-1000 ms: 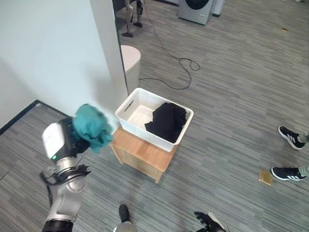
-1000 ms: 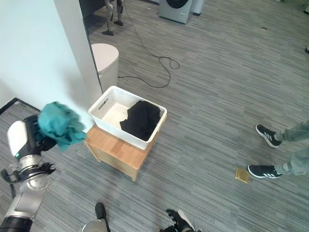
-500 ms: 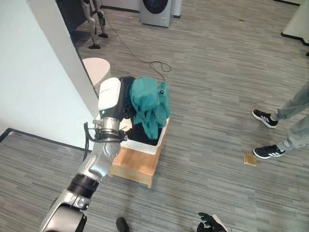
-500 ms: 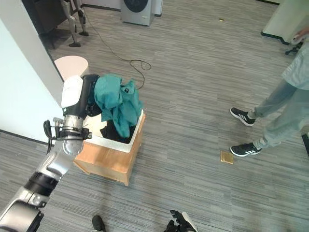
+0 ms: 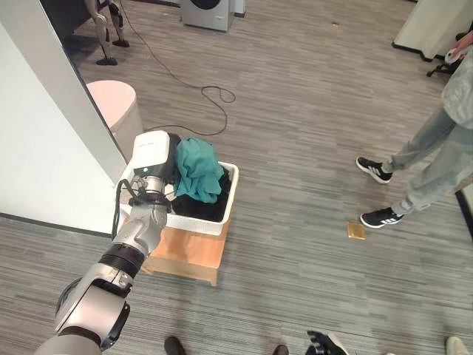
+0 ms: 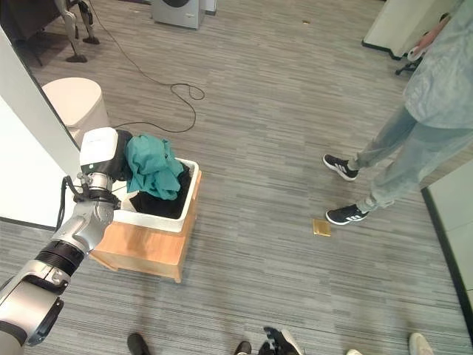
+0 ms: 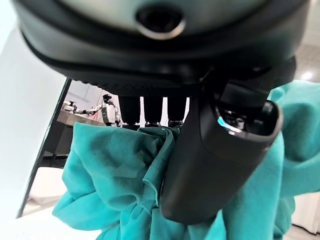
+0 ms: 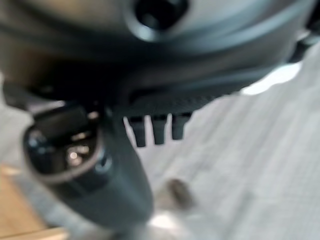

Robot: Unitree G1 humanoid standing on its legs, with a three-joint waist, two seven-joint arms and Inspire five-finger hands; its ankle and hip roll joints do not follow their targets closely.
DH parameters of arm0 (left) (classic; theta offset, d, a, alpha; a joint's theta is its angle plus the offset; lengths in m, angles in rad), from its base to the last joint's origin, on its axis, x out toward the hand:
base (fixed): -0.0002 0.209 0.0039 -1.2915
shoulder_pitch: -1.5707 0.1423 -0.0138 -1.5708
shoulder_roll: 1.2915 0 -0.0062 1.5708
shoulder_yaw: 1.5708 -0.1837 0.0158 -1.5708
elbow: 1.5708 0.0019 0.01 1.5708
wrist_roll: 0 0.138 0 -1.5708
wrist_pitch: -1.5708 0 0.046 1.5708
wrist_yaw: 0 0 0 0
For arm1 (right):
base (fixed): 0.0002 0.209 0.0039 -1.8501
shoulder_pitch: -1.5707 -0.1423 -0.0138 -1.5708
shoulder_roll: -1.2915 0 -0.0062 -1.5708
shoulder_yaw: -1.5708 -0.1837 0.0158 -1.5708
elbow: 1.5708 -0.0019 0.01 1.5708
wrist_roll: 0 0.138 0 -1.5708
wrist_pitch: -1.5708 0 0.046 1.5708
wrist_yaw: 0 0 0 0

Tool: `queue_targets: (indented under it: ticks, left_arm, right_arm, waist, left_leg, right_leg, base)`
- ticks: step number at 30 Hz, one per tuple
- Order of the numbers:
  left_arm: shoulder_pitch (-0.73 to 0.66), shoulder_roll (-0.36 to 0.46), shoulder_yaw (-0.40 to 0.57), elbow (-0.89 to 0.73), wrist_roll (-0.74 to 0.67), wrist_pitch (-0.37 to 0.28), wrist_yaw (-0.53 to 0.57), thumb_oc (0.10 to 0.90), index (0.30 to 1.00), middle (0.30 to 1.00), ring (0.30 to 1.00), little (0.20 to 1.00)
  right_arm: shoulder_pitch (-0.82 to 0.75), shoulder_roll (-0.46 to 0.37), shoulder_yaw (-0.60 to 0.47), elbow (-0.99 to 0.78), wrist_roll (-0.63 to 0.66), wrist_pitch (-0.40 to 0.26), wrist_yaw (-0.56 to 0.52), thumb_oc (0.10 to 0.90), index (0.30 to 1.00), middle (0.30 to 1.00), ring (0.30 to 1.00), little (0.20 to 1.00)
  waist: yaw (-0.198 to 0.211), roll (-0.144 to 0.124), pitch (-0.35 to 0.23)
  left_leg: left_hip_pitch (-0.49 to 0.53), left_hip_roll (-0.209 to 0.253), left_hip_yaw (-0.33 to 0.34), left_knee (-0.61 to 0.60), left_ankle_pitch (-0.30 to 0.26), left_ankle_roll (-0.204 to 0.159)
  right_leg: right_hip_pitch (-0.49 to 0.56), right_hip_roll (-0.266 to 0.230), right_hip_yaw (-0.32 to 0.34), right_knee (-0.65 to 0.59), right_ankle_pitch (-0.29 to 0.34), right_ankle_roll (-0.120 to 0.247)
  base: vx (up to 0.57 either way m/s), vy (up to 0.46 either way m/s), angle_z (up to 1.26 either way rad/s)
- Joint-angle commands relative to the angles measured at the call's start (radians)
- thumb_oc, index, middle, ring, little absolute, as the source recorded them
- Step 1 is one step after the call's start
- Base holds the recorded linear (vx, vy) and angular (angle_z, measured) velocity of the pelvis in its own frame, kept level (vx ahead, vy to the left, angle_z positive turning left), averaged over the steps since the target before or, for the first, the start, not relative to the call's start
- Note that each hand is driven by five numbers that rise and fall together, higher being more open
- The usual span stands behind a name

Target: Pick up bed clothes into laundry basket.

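- Left hand (image 5: 174,154): over the white laundry basket (image 5: 226,201), fingers and thumb clamped on the teal garment (image 5: 197,168).
- Teal garment: bunched, hanging into the basket above a black garment (image 5: 199,207).
- Basket: seated on a low wooden stand (image 5: 191,254).
- Right hand (image 8: 95,180): fingers straight and apart, holding nothing.
- Person's legs and shoes (image 5: 380,217): at 3 o'clock from the basket, well apart.

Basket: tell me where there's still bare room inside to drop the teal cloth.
The white basket has room: black clothes cover only the right part of its floor, and the teal cloth, held by the left robot hand, hangs over them. The bare room is the left part of the floor, beside the black clothes. Drop it to the left of the black pile.
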Motion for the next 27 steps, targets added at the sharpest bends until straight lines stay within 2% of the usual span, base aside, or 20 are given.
queue_targets:
  ticks: [1,3,4,5,6,10,14,21,27]
  left_arm:
    - [-0.272,0.055,0.021,0.145,0.062,-0.008,0.072,0.400,0.300,0.300,0.300,0.300]
    - [-0.277,0.062,0.014,0.173,0.062,-0.011,0.075,0.400,0.300,0.300,0.300,0.300]
    - [-0.277,0.066,0.005,0.244,0.059,-0.010,0.075,0.400,0.300,0.300,0.300,0.300]
    - [-0.278,0.067,0.008,0.274,0.051,-0.010,0.077,0.507,0.460,0.460,0.460,0.460]
    - [-0.283,0.068,0.008,0.304,0.039,-0.011,0.082,0.800,0.900,0.900,0.900,0.900]
    - [-0.291,0.084,0.017,0.343,-0.007,-0.028,0.096,0.800,0.900,0.900,0.900,0.900]
    - [-0.289,0.104,0.015,0.295,-0.032,-0.032,0.113,0.800,0.900,0.900,0.900,0.900]
    - [-0.292,0.068,-0.009,0.251,-0.017,-0.033,0.087,0.800,0.900,0.900,0.900,0.900]
    - [-0.293,0.134,-0.003,0.158,-0.007,-0.036,0.083,0.800,0.900,0.900,0.900,0.900]
  right_arm:
    - [0.083,-0.031,0.027,0.026,0.012,0.007,-0.017,0.800,0.900,0.900,0.900,0.900]
    - [0.081,-0.026,0.030,0.025,0.017,0.004,-0.018,0.800,0.900,0.900,0.900,0.900]
    - [0.074,-0.016,0.034,0.027,0.032,-0.001,-0.021,0.800,0.900,0.900,0.900,0.900]
    - [0.071,-0.010,0.036,0.025,0.039,-0.002,-0.022,0.800,0.900,0.900,0.900,0.900]
    - [0.066,-0.008,0.039,0.023,0.047,-0.006,-0.025,0.800,0.900,0.900,0.900,0.900]
    - [0.052,-0.010,0.027,0.019,0.065,-0.010,-0.046,0.800,0.900,0.900,0.900,0.900]
    - [0.047,-0.034,0.016,-0.010,0.070,-0.013,-0.066,0.800,0.900,0.900,0.900,0.900]
    - [0.006,-0.032,0.028,-0.012,0.077,-0.008,-0.049,0.800,0.900,0.900,0.900,0.900]
    - [-0.011,-0.028,0.042,0.000,0.064,0.001,-0.021,0.800,0.900,0.900,0.900,0.900]
  waist:
    - [0.001,0.057,0.027]
    - [0.000,0.053,0.027]
    - [-0.007,0.049,0.031]
    - [-0.009,0.048,0.034]
    - [-0.012,0.046,0.036]
    - [-0.019,0.043,0.042]
    - [-0.012,0.049,0.046]
    - [0.016,0.074,0.033]
    - [0.055,0.082,0.016]
  left_leg:
    - [0.047,0.090,0.011,0.000,-0.130,-0.051]
    - [0.044,0.091,0.015,0.000,-0.130,-0.051]
    - [0.039,0.091,0.025,0.000,-0.129,-0.050]
    - [0.036,0.094,0.030,0.000,-0.128,-0.050]
    - [0.034,0.094,0.033,0.000,-0.127,-0.049]
    - [0.025,0.094,0.044,0.000,-0.126,-0.048]
    - [0.019,0.090,0.040,0.000,-0.130,-0.047]
    - [0.024,0.066,-0.006,0.000,-0.139,-0.043]
    - [0.030,0.048,-0.045,0.000,-0.144,-0.036]
  right_leg:
    - [0.007,-0.064,-0.015,0.008,0.016,0.093]
    - [0.000,-0.065,-0.012,0.008,0.020,0.093]
    - [-0.010,-0.068,-0.014,0.008,0.026,0.093]
    - [-0.014,-0.071,-0.016,0.008,0.029,0.093]
    - [-0.018,-0.073,-0.018,0.008,0.032,0.093]
    - [-0.031,-0.079,-0.019,0.008,0.043,0.093]
    - [-0.030,-0.094,-0.027,0.009,0.061,0.093]
    - [0.026,-0.109,-0.060,0.010,0.057,0.093]
    - [0.066,-0.112,-0.080,0.012,0.057,0.093]
  base:
    - [-0.03,0.031,-0.15]
    - [-0.02,0.036,-0.13]
    - [-0.03,0.058,-0.10]
    - [-0.03,0.064,-0.11]
    - [-0.03,0.044,-0.13]
    - [-0.03,0.032,-0.10]
    - [-0.03,0.043,-0.08]
    - [0.00,0.025,0.19]
    - [-0.01,0.002,0.21]
